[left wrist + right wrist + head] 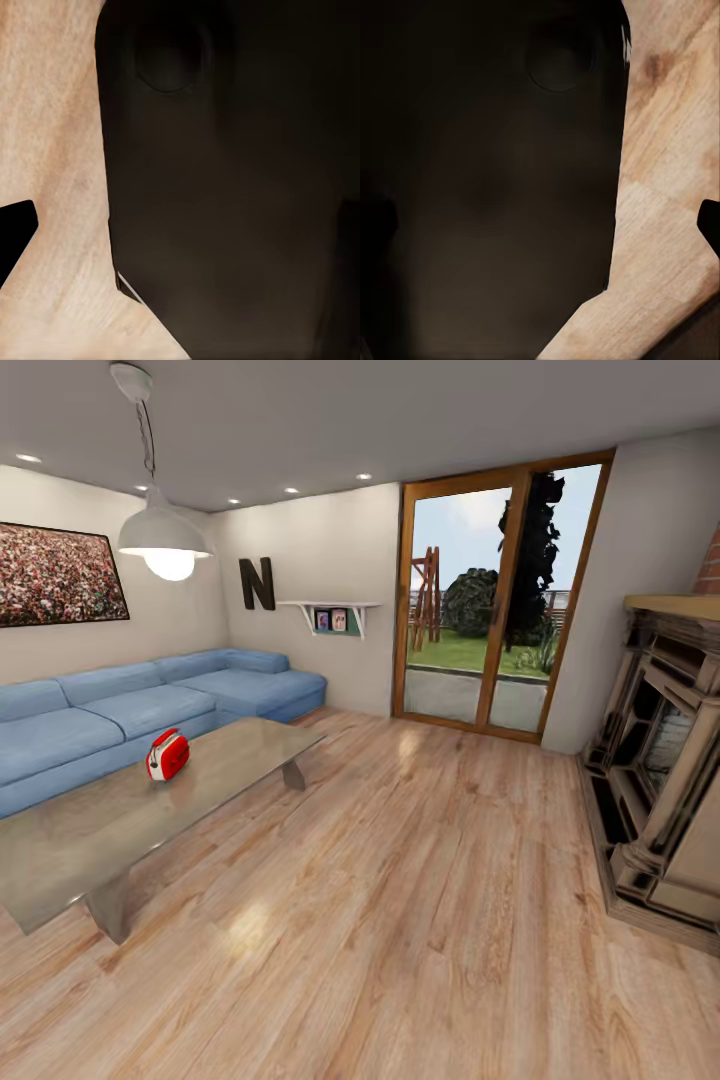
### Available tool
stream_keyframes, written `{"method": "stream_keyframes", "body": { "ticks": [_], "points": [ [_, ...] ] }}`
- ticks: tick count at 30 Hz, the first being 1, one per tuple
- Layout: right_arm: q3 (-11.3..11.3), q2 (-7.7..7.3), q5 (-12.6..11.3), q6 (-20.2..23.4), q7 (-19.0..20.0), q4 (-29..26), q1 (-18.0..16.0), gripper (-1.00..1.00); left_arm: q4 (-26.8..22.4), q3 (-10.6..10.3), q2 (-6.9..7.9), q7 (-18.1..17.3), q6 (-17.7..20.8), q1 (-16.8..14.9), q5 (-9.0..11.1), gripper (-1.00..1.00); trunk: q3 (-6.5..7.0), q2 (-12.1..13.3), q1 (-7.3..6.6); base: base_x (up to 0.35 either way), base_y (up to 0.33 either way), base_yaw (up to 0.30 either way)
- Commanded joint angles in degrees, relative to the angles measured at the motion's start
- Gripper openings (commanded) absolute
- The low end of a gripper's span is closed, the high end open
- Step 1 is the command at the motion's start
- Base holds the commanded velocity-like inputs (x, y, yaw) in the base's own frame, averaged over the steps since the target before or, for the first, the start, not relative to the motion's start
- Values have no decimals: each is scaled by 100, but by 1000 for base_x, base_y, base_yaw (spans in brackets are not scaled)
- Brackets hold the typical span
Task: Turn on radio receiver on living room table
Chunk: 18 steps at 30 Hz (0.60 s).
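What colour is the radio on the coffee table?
The radio is red with white trim, clearest in the head view.

Single legible character: large dark letter "N" [257, 583], mounted on the white wall [330, 550] above the blue sofa [150, 705], beside a small shelf [330, 610]. Framed items on shelf too small to read.

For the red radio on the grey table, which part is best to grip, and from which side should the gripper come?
Probably the thin handle along the top of the radio receiver, taken from above. The radio stands upright on the table with open space over it, and its rounded red body looks harder to pinch. It sits toward the sofa side, so the robot must first drive closer.
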Motion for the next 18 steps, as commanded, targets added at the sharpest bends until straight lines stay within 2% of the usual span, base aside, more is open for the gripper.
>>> {"method": "stream_keyframes", "body": {
  "ticks": [1,8,18],
  "points": [
    [0,33,29,10,30,-1,-6,100,-30,26,-33,14,5,32,24,100,0,1,1,0,0,0],
    [-1,13,-5,-23,-8,0,7,100,-226,32,5,8,-16,24,24,100,0,1,1,0,0,0],
    [-11,8,-9,-27,-12,0,7,100,-257,33,9,7,-18,15,24,100,0,1,1,0,0,0]
  ]
}}
